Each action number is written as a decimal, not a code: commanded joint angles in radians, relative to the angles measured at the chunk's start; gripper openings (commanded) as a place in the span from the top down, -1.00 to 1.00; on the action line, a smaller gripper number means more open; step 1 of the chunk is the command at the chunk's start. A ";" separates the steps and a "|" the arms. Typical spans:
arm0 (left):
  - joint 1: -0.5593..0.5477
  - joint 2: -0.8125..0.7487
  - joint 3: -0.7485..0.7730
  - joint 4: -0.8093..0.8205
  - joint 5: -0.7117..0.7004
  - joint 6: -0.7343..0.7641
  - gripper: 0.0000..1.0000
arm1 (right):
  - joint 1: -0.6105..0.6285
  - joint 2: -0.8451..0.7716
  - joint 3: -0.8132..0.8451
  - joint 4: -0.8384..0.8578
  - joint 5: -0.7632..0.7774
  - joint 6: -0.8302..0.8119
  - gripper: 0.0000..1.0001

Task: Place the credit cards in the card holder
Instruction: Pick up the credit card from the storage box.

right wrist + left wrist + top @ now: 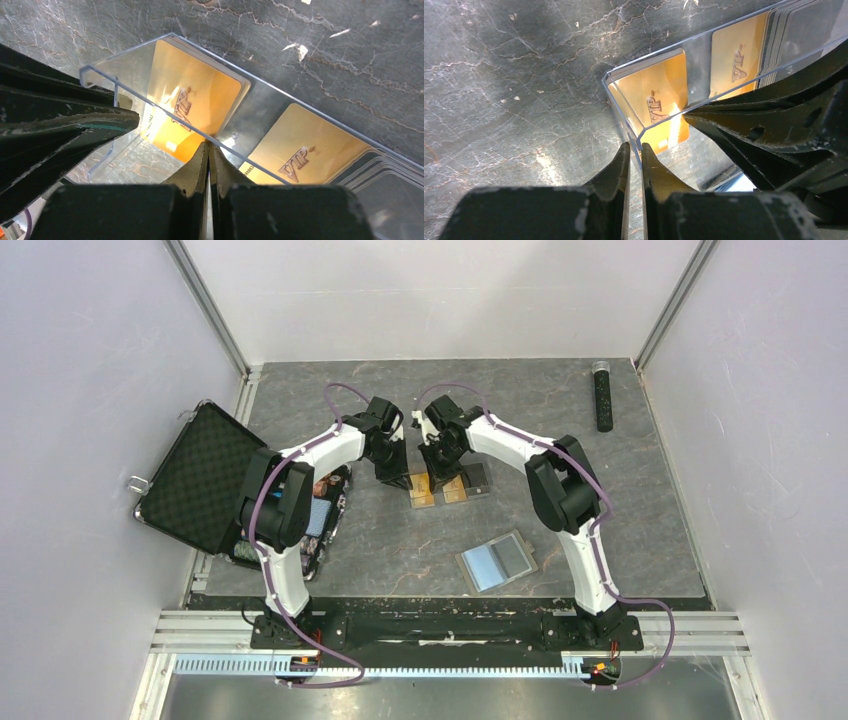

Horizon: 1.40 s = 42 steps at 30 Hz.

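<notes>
At far left, a black hard case [195, 480] with a foam-lined lid is lying open at the edge of the dark marbled table [400, 560]. The left hand [635, 146] is pinching the end wall of a small clear plastic box [696, 65], its fingers nearly together with the wall between them. Inside the box, the orange-gold rectangular credit cards [659, 95] marked "VIP" are lying flat. The right hand [208, 145] is reaching in from the other side, its fingers pressed together with the tips at the rim of the box's long wall. I cannot tell whether it is nipping anything. The grey-brown folding card holder [497, 562] is lying open with its light blue inside up, well apart from the box and nearer the arm bases. A slim black stick-shaped object [603, 395] is resting at far right.
</notes>
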 commanded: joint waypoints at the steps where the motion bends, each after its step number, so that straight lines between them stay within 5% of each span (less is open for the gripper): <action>1: -0.023 0.018 -0.013 0.001 0.019 0.021 0.96 | 0.036 0.012 0.076 0.019 -0.043 -0.004 1.00; 10: -0.023 0.024 -0.009 -0.008 0.022 0.027 0.95 | 0.042 -0.011 0.100 -0.003 -0.034 -0.003 1.00; 16: -0.023 0.017 -0.011 -0.008 0.016 0.021 0.95 | 0.029 -0.032 0.013 -0.006 0.057 -0.009 0.42; 20: -0.023 0.013 -0.016 -0.008 0.017 0.018 0.95 | 0.028 -0.040 -0.010 -0.003 0.089 -0.016 0.25; 34: -0.023 0.013 -0.023 -0.008 0.017 0.015 0.96 | 0.026 0.011 -0.038 0.013 0.042 -0.020 0.24; 38: -0.023 0.009 -0.023 -0.008 0.016 0.015 0.96 | 0.025 0.014 -0.034 -0.024 0.103 -0.045 -0.06; 42: -0.025 0.009 -0.029 -0.002 0.015 0.010 0.96 | 0.020 -0.026 -0.087 -0.001 0.120 -0.052 -0.15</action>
